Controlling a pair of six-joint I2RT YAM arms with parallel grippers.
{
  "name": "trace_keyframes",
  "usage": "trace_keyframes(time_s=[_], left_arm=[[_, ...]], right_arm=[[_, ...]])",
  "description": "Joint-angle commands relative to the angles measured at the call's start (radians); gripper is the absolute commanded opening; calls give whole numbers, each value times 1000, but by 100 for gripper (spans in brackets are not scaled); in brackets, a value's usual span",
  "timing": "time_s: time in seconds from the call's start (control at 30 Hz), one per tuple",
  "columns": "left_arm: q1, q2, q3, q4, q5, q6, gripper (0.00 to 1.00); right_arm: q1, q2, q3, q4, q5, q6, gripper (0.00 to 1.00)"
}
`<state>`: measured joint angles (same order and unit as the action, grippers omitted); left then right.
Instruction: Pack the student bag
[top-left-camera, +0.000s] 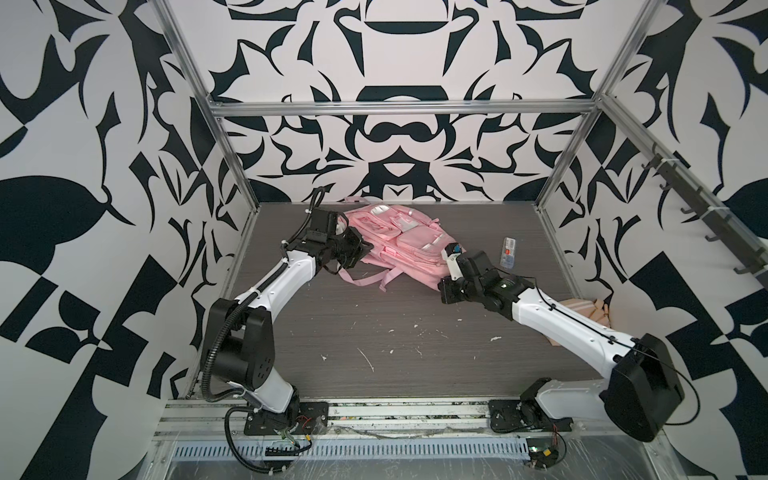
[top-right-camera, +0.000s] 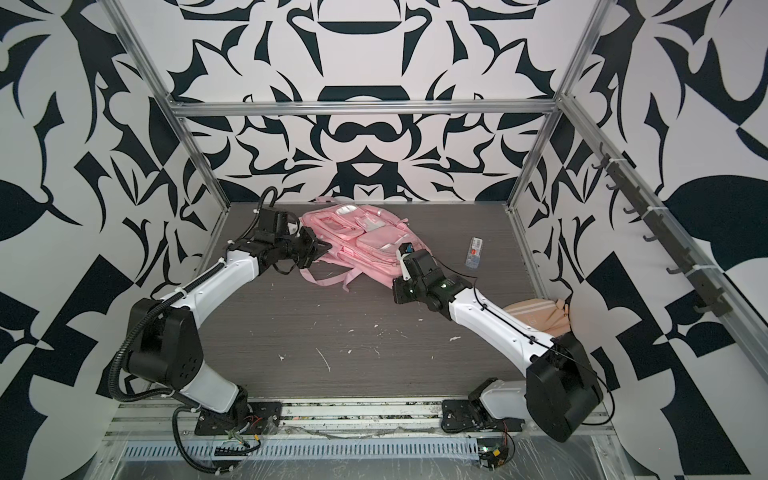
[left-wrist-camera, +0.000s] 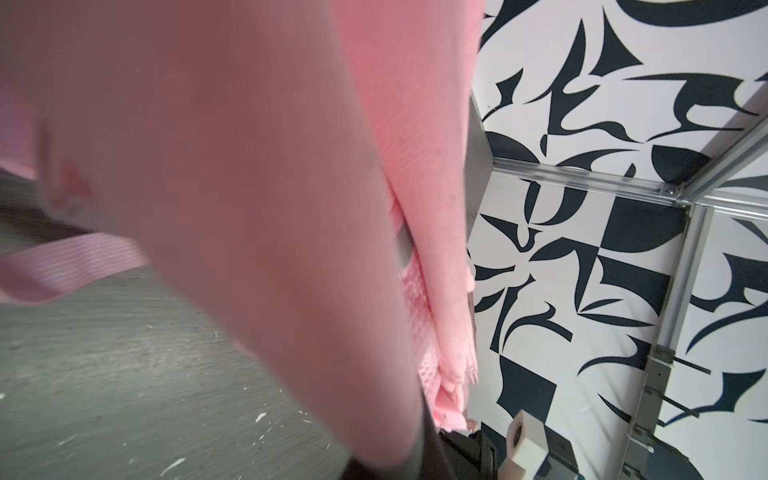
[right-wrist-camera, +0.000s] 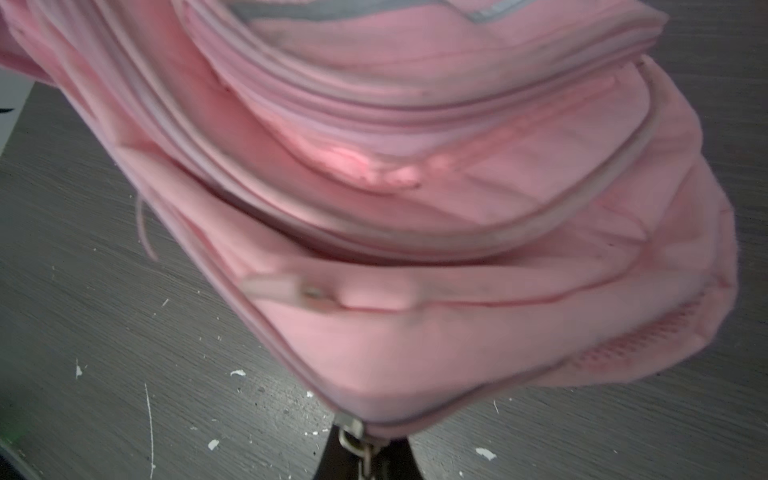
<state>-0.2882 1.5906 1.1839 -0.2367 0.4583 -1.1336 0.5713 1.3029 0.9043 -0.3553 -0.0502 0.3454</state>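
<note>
1. The student bag (top-left-camera: 399, 237) lies front-up and slantwise on the far half of the bench (top-left-camera: 395, 332), about midway from left to right and close to the far edge. Its pink straps trail toward the near edge.
2. The left hand (top-left-camera: 358, 250) is at the bag's left side. Its jaws are closed, and in the left wrist view pink fabric (left-wrist-camera: 249, 166) runs down into them, so it is pinching the bag. The exact spot of the grip is blurred.
3. The right hand (right-wrist-camera: 360, 451) is at the bag's corner nearest the right edge. Its jaws are closed narrow on the metal zip pull (right-wrist-camera: 352, 432) at the end of the lowest zip line.
4. In the right wrist view the zip above that one gapes slightly. A second puller (right-wrist-camera: 291, 291) lies flat on the fabric.
5. A small clear packet with a red label (top-left-camera: 508, 252) lies near the right edge, apart from the bag.
6. A beige pouch (top-right-camera: 536, 316) sits against the right edge, partly behind the right arm.
7. White flecks are scattered on the bench toward the near edge.
</note>
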Motion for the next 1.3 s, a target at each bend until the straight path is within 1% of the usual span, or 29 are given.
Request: trace_keyframes(time_s=[0.0,0.13,0.23,0.3,0.37,0.4,0.47,0.5,0.53,0.57,0.6,0.67,0.77,0.83,0.9,0.93,0.97,1.07,1.13,1.27], left_arm=[[59,-37,-13,15,-108,55,0],[76,-52,-15,-37,-138,122,0],[106,-60,-3,-92,-155,193,0],[113,-51,34,-139,-133,257,0],[102,-25,95,-194,-82,336,1],[80,-12,128,-248,-70,383,18],[45,-3,165,-348,-58,448,60],[36,-14,154,-373,-45,456,73],[32,-33,129,-374,-26,455,83],[32,-62,96,-374,-11,449,91],[32,-94,60,-379,-1,441,96],[30,-150,-1,-403,34,433,100],[-18,-223,-96,-443,65,413,99],[-61,-264,-160,-448,68,375,100],[-89,-305,-244,-402,69,316,99],[-92,-308,-283,-366,76,285,99],[-92,-345,-331,-312,91,245,99],[-96,-331,-439,-124,122,140,99],[-98,-324,-481,-12,112,102,99],[-98,-234,-525,250,114,-4,99]], right_arm=[[-14,-31,17,-125,78,-61,0],[-14,-25,35,-182,107,-132,0],[-14,-10,38,-190,104,-151,0],[0,22,63,-183,85,-163,0],[26,65,103,-167,70,-163,0],[45,87,125,-149,59,-161,0],[79,125,161,-117,37,-157,0],[94,144,176,-104,23,-153,0],[107,157,187,-92,13,-151,0],[119,168,195,-78,-1,-148,0],[129,178,199,-62,-18,-146,0],[150,195,206,-37,-53,-140,0],[183,229,224,-20,-104,-147,0],[205,257,243,-21,-124,-156,0],[223,279,256,-18,-142,-157,0],[228,285,260,-14,-146,-156,0],[236,292,265,-11,-150,-153,0],[256,311,285,-10,-163,-154,0],[269,322,296,-13,-170,-159,0],[292,331,301,-23,-178,-160,0]])
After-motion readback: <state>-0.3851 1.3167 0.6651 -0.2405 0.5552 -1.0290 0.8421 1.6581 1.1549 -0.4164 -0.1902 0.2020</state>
